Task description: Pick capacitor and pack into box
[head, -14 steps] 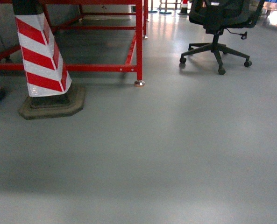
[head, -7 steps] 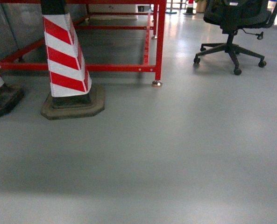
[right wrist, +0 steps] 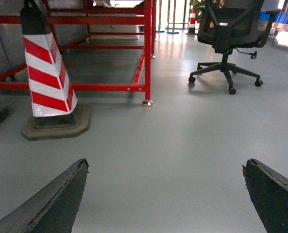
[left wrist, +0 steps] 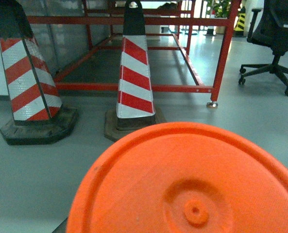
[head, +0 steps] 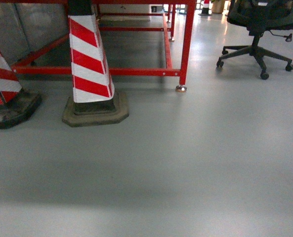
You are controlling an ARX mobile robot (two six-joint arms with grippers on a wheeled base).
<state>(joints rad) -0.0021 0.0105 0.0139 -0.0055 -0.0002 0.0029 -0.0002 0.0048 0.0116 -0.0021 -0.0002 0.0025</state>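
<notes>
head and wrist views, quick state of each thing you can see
near cone: upright on its base
second cone: upright, cut off at left edge
office chair: standing, unoccupied
red frame: standing on its feet
orange disc: fills left wrist view
right gripper: open, empty

The traffic cones [head: 90,61] are banded in red and white diagonal stripes on dark bases [head: 96,112]. The steel frame [head: 187,39] is painted red. The floor [head: 186,163] is finished in plain grey. The office chair [head: 261,22] is black. An orange disc [left wrist: 187,184] is seen in the left wrist view.
</notes>
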